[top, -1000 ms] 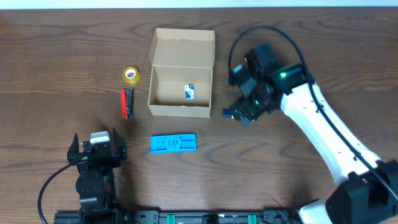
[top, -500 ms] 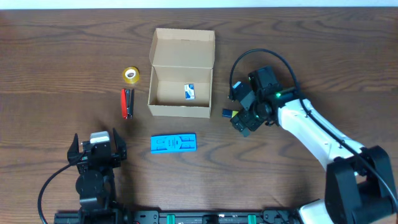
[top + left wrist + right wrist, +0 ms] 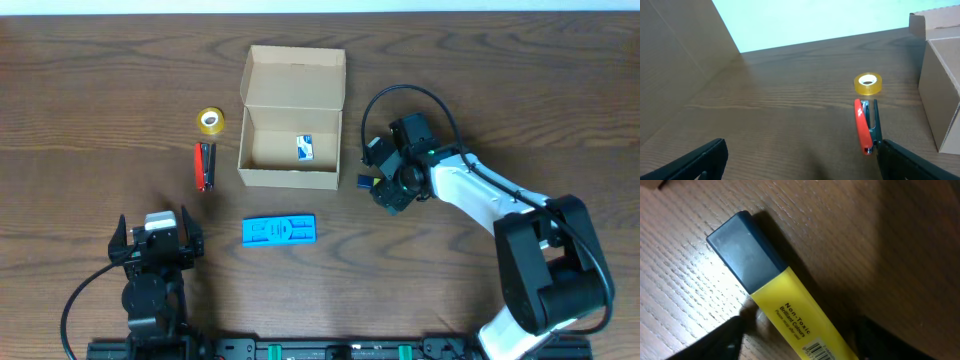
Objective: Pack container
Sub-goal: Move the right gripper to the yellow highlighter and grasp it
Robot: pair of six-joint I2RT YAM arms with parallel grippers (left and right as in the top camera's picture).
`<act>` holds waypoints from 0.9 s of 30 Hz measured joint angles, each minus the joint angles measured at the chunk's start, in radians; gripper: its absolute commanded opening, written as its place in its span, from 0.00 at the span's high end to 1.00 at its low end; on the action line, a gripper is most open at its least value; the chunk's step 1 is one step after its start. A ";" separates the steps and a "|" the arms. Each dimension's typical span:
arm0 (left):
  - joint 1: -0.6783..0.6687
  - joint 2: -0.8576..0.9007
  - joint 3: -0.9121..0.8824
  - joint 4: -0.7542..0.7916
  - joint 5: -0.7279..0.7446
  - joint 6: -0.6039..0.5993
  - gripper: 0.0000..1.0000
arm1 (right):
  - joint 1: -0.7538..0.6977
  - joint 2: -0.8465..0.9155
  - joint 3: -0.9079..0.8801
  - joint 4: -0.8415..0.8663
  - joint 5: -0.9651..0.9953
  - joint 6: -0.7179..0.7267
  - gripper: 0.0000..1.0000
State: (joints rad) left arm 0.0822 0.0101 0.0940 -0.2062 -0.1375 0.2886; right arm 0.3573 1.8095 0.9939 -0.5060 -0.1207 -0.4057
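The container (image 3: 290,179), a tan cardboard box with its lid flap open at the back, stands at the table's middle and also shows in the left wrist view (image 3: 942,90). A small blue-and-white item (image 3: 305,147) lies inside it. A yellow highlighter with a dark blue cap (image 3: 366,181) lies on the table just right of the box. My right gripper (image 3: 386,190) is low over it and open. In the right wrist view its fingers (image 3: 800,342) stand on either side of the highlighter (image 3: 785,305), with gaps. My left gripper (image 3: 157,242) is open and empty at the front left.
A yellow tape roll (image 3: 210,120) and a red stapler (image 3: 204,165) lie left of the box; both show in the left wrist view, tape (image 3: 867,83) and stapler (image 3: 863,125). A flat blue item (image 3: 279,230) lies in front of the box.
My right arm has folded in and its gripper has come down around the highlighter beside the box. The left arm and the other items have not moved.
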 measured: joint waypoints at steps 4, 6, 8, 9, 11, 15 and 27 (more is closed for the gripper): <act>0.000 0.000 0.000 0.000 0.000 0.000 0.05 | 0.000 0.000 0.000 -0.008 -0.006 0.006 0.85; 0.000 0.000 0.000 0.000 0.000 0.000 0.05 | 0.000 0.000 0.003 -0.012 -0.008 0.020 0.91; 0.000 0.000 0.000 0.000 0.000 0.000 0.05 | 0.000 0.000 0.007 -0.022 -0.010 0.039 0.95; 0.000 0.000 0.000 0.000 0.000 0.000 0.05 | 0.000 0.000 0.010 -0.032 -0.011 0.048 0.96; 0.000 0.000 0.000 0.000 0.000 0.000 0.05 | 0.000 0.000 0.019 -0.063 -0.011 0.064 0.96; 0.000 0.000 0.000 0.000 0.000 0.000 0.05 | 0.000 0.000 0.057 -0.139 -0.011 0.101 0.97; 0.000 0.000 0.000 0.000 0.000 0.000 0.04 | 0.025 -0.175 0.336 -0.309 -0.014 0.134 0.94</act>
State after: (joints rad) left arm 0.0822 0.0101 0.0940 -0.2062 -0.1375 0.2890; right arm 0.3824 1.6341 1.3304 -0.8150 -0.1352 -0.2718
